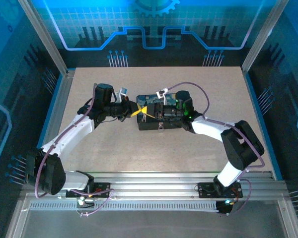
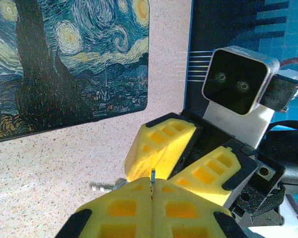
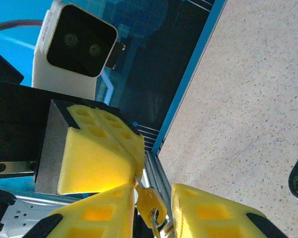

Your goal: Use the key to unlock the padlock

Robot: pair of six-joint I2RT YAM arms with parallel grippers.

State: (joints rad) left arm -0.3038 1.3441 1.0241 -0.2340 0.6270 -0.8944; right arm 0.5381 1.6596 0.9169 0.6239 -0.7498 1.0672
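A speckled beige tabletop (image 1: pixel 114 153) sits inside an aluminium-framed enclosure whose walls (image 1: pixel 154 29) glow blue with circuit-like patterns. Both arms reach to the middle, where their yellow fingertips meet over the left end of a dark painted box (image 1: pixel 161 123). From the left wrist, that box lies up and to the left of the fingers, its lid a swirling Starry Night print.

The left gripper (image 2: pixel 152 192) is pressed fully together, pads flat against each other, pinching the key (image 2: pixel 107 187). A thin metal edge stands up out of the seam, and a blurred silvery blade pokes out just left of the fingertips. The ring is too blurred to make out in the left wrist view.

The right gripper (image 3: pixel 153 196) has its jaws partly apart. Between them hangs the brass head of the key with a metal ring at its lower end. It lies close against one finger and clear of the other, and the ring is cut off at the frame edge.

From above, the fingertips merge into one small yellow patch, too small to read either grip. The left wrist view shows the right gripper's two fingers spread just beyond its own. The right wrist view shows the left gripper's closed pads just above the key's head.
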